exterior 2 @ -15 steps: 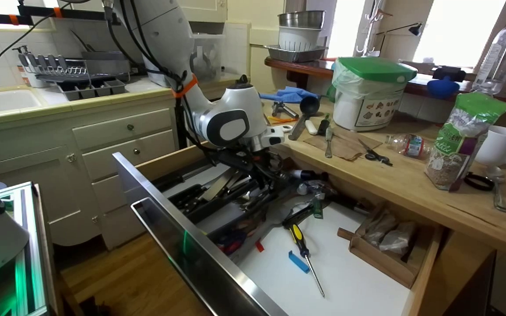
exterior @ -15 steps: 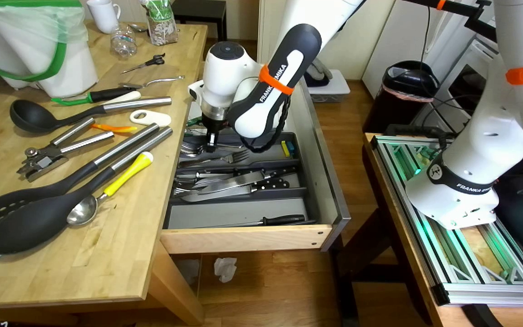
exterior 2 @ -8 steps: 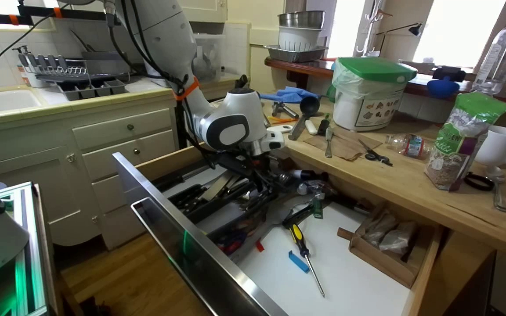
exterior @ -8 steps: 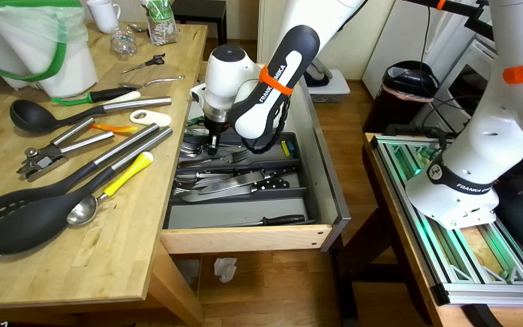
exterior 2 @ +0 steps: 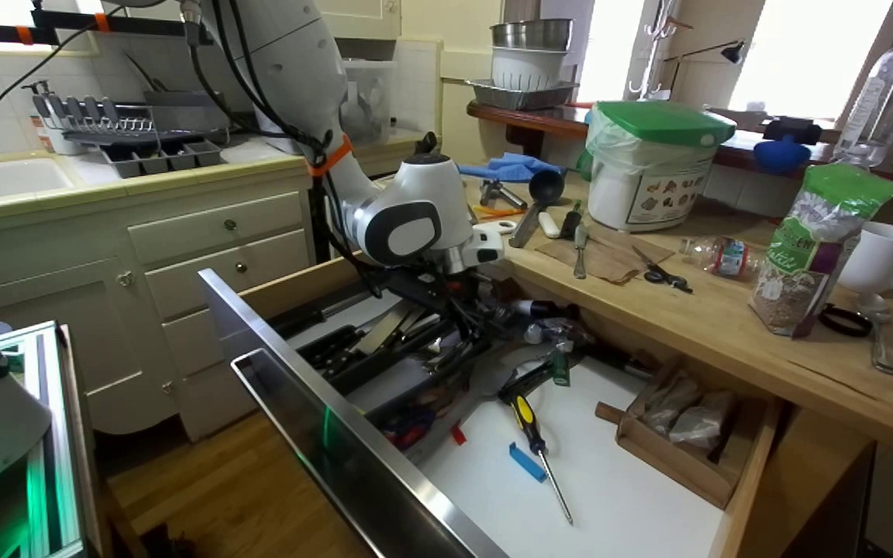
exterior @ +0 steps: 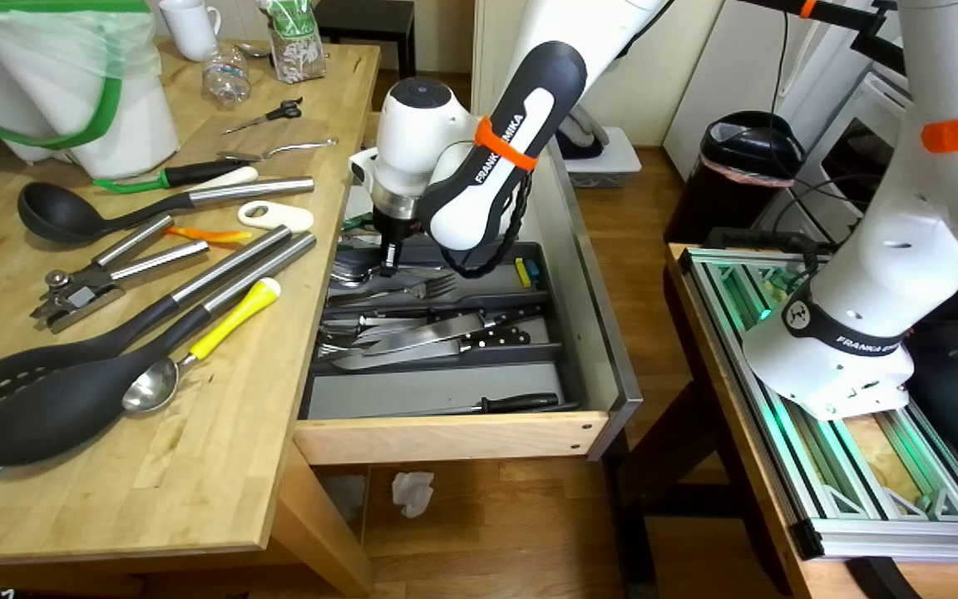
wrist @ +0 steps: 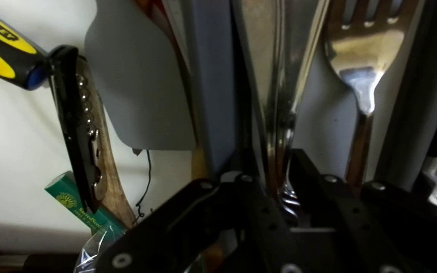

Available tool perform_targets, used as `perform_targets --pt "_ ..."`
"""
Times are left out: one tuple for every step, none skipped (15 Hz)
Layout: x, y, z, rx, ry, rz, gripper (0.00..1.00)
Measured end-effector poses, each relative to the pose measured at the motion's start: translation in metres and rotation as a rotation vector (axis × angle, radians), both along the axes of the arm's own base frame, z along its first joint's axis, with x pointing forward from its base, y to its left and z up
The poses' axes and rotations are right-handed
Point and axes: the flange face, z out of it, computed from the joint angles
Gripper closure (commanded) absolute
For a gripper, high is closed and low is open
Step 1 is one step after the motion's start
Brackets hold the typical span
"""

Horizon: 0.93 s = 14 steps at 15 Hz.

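In the wrist view, taking the gripper (wrist: 269,165) as clock centre, a yellow-and-black screwdriver handle (wrist: 8,51) lies at ten o'clock, a black corkscrew (wrist: 71,125) between nine and ten, a gray spatula blade (wrist: 139,83) at ten and nearer, then the wall of a gray tray (wrist: 212,83) at eleven. Stacked metal cutlery (wrist: 266,76) stretches to twelve inside the tray, between the black fingers (wrist: 305,170); whether they clench it, I cannot tell. A fork (wrist: 364,76) lies between one and two.

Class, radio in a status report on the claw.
Claw astride stacked cutlery, grip unclear. Fork lying alongside. Tray divider close on opposite side.
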Motion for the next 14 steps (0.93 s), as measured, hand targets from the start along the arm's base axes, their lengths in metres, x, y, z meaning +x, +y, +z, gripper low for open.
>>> perform_targets --pt "0.0005 0.0002 0.0023 -0.001 -0.007 0.001 0.67" --pt "0.0012 0.0005 0.0047 -0.002 -0.012 0.002 0.72" --pt "0.0018 0.0009 0.0070 -0.003 -0.017 0.003 0.73" --pt "0.0024 0.0013 0.0088 -0.003 -0.019 0.003 0.75" --pt "0.0029 0.0018 0.0100 -0.003 -0.022 0.004 0.74" --pt "0.0031 0.0023 0.0103 -0.003 -0.022 0.005 0.73" --pt "0.0032 0.0029 0.0102 -0.002 -0.022 0.005 0.72" --pt "0.0032 0.0034 0.0100 -0.001 -0.022 0.006 0.71" --pt "0.0031 0.0037 0.0098 -0.001 -0.021 0.006 0.70" --pt "0.0030 0.0037 0.0095 -0.001 -0.021 0.006 0.67" --pt "0.0028 0.0036 0.0092 0.000 -0.020 0.005 0.65" --pt "0.0026 0.0035 0.0089 0.000 -0.020 0.005 0.65" --pt "0.0024 0.0033 0.0086 0.000 -0.019 0.004 0.65" --pt "0.0023 0.0032 0.0083 0.001 -0.019 0.004 0.68"
